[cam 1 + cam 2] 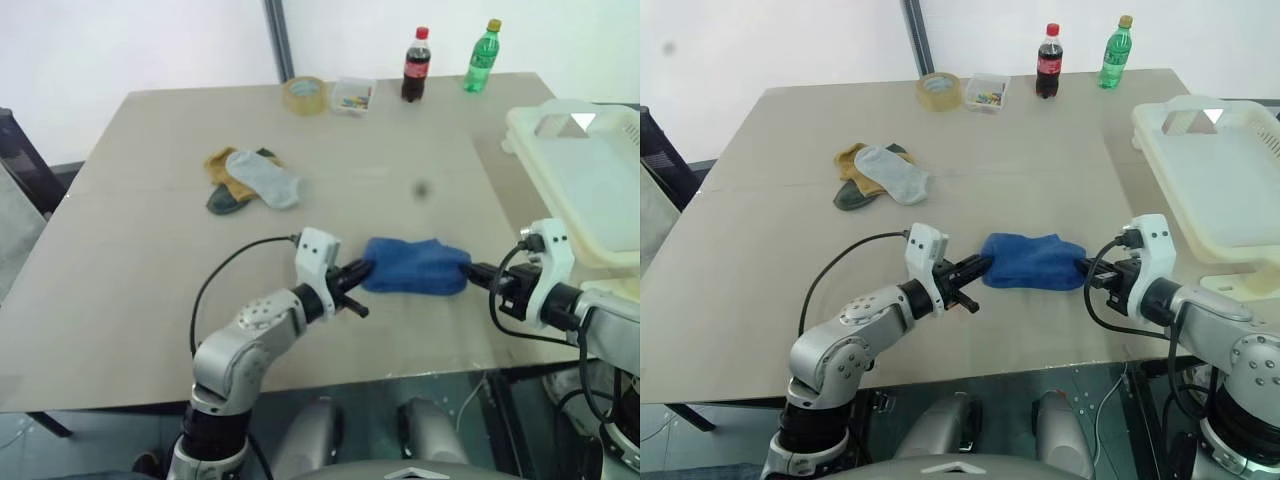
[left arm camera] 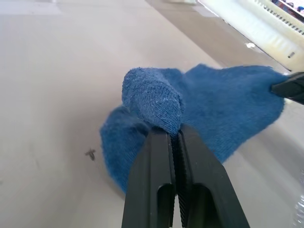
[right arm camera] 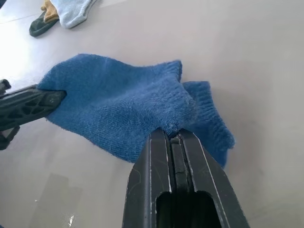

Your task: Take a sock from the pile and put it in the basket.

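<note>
Blue sock (image 1: 415, 266) pinched at each end by left end effector (image 1: 362, 272) and right end effector (image 1: 474, 270), above desk (image 1: 140, 250). Next: right end effector opens, release.

pile (image 1: 250, 180) left (far), basket (image 1: 590, 190) right

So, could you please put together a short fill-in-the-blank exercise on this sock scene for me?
1. The sock held between the left gripper and the right gripper is ____ in colour.
2. The number of grippers shut on that sock is ____.
3. The pile lies on the ____.
4. The basket is on the robot's ____ side.

Missing words: blue; two; table; right
</note>
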You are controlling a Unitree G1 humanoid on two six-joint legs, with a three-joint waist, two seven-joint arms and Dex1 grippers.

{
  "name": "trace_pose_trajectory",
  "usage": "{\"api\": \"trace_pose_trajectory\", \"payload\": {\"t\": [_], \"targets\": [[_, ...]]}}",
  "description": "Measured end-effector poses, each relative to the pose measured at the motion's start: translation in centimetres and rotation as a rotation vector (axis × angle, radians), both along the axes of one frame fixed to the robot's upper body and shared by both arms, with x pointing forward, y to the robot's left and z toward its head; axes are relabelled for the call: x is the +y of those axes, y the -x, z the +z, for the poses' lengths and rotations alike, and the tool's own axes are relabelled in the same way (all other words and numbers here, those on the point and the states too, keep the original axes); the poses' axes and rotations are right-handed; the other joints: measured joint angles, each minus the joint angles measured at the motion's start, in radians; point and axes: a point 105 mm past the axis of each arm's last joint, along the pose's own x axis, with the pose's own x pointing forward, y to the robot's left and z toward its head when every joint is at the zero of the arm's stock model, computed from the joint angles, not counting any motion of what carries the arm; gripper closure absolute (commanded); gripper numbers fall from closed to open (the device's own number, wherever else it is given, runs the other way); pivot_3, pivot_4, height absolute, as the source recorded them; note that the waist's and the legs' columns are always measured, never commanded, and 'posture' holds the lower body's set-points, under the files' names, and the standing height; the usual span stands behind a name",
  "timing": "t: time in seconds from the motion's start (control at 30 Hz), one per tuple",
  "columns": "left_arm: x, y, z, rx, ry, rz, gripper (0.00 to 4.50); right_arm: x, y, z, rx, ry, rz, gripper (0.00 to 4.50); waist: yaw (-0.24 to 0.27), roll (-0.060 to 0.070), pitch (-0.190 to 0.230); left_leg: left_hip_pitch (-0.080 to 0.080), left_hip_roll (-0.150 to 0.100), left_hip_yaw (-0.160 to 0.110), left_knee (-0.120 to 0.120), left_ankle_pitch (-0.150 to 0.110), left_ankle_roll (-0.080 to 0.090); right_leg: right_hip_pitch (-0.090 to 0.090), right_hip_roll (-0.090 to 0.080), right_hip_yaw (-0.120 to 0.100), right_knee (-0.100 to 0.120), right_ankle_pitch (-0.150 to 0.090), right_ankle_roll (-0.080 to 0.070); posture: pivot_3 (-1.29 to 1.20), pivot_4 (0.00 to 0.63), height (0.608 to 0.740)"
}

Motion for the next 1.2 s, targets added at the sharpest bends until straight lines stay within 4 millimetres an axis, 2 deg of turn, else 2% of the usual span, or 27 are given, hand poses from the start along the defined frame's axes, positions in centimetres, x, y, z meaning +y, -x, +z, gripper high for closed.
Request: {"api": "trace_pose_trajectory", "payload": {"t": [0.1,0.43,0.87,1.17,1.2], "targets": [[-0.3,-0.4,-0.7,0.029,-0.011,-0.005,4.44,-0.2,0.0,-0.3,0.012,0.001,-0.014,4.5,0.0,0.0,0.0,0.0,0.0,0.0,0.0,0.0,0.0,0.0,0.0,0.0,0.0,0.0,0.0,0.0,0.15,0.74],[-1.5,-0.7,-0.8,0.024,-0.004,-0.04,4.44,-1.0,-0.3,-1.0,0.042,0.01,-0.065,4.5,-0.001,0.0,0.0,0.0,0.0,0.0,0.0,0.0,0.0,0.0,0.0,0.0,0.0,0.0,0.0,0.0,0.15,0.74],[-1.2,-0.9,-0.9,0.035,0.031,0.052,4.44,-1.5,-1.1,-1.1,0.046,0.021,-0.094,4.5,0.0,0.0,0.0,0.0,0.0,0.0,0.0,0.0,0.0,0.0,0.0,0.0,-0.001,0.0,0.0,0.0,0.15,0.74],[-1.4,-0.7,-1.4,0.083,0.031,0.05,4.44,-1.5,-1.5,-3.1,0.126,0.049,-0.112,4.5,0.0,0.0,0.0,-0.001,0.0,0.0,-0.001,0.0,0.0,0.0,0.0,0.0,-0.003,0.0,0.0,0.0,0.15,0.74],[-1.5,-0.6,-1.4,0.088,0.032,0.047,4.49,-1.6,-1.5,-3.2,0.129,0.051,-0.113,4.23,0.0,0.0,0.0,-0.001,0.0,0.0,-0.001,0.0,0.0,0.0,0.0,0.0,-0.003,0.0,0.0,0.0,0.15,0.74]]}}
